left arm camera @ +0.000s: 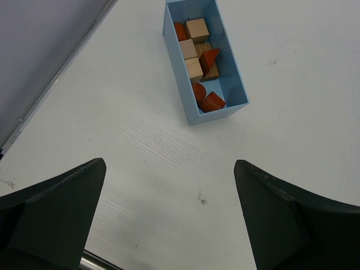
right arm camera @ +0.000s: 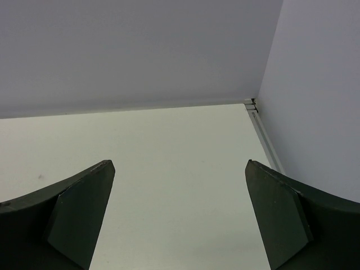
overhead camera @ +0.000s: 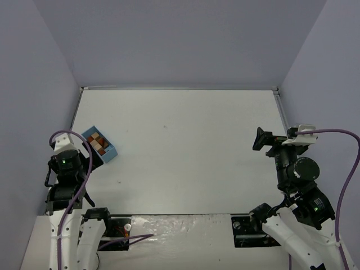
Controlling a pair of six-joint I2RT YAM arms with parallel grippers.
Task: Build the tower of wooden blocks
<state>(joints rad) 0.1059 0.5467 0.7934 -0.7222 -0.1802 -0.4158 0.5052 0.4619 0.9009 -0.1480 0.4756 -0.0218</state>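
The wooden blocks (left arm camera: 197, 29), several light tan and reddish-brown pieces, lie loose inside a light-blue box (left arm camera: 219, 115) at the table's left side. In the top view the box (overhead camera: 111, 152) sits just beyond my left arm, with the blocks (overhead camera: 98, 143) showing inside it. My left gripper (left arm camera: 169, 163) hovers open over bare table a short way in front of the box, nothing between its fingers. My right gripper (right arm camera: 180, 163) is open and holds nothing. It points toward the far right corner, and in the top view the right gripper (overhead camera: 260, 138) stands at the right side, far from the box.
Pale purple walls (overhead camera: 180, 39) close the white table (overhead camera: 185, 146) at the back and on both sides, with a metal rail (right arm camera: 264, 135) along the right edge. Purple cables (overhead camera: 343, 169) loop off both arms. Small dark specks (left arm camera: 201, 198) mark the tabletop.
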